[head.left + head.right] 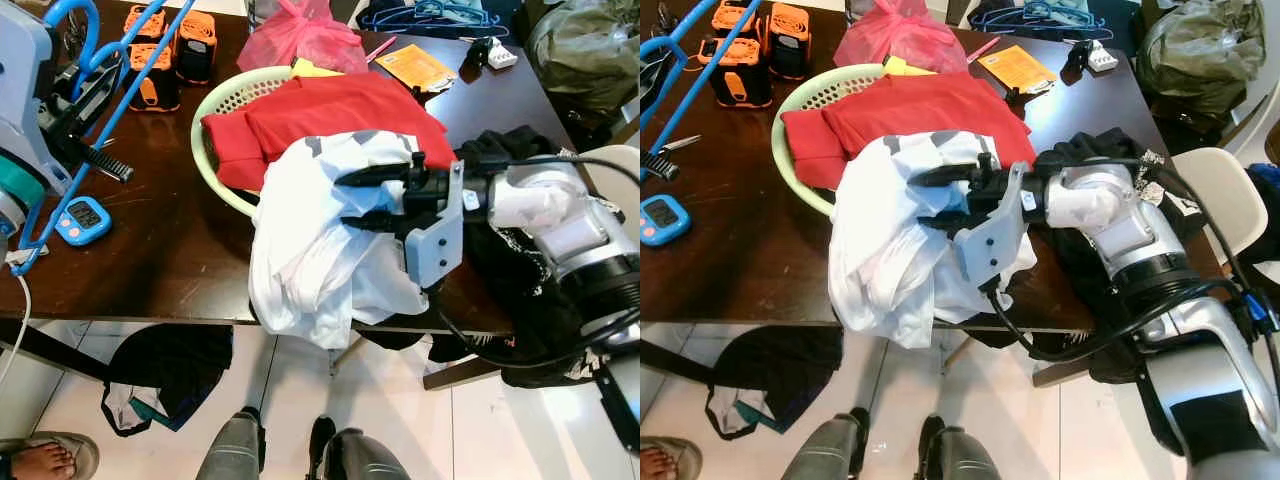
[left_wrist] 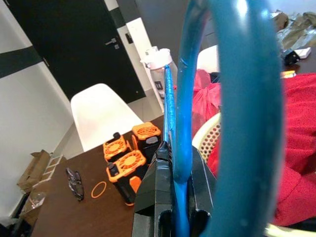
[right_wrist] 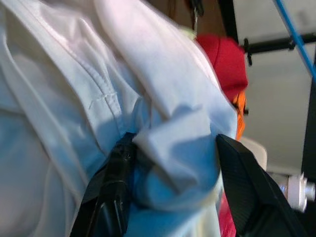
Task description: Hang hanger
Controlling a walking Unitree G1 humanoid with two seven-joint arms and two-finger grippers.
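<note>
Hanger (image 2: 183,148) clamped in left pincer (image 2: 173,197) — upright

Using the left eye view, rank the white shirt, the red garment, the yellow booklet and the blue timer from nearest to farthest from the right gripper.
1. White shirt: right gripper is on it, at the table's front edge.
2. Red garment: just behind, in the basket.
3. Yellow booklet: far side of the table.
4. Blue timer: far to the left.

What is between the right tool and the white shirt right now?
Nothing visible. The right tool is already at the white shirt, its open fingers either side of a fold of the cloth. The left tool is shut on the blue hanger.
</note>
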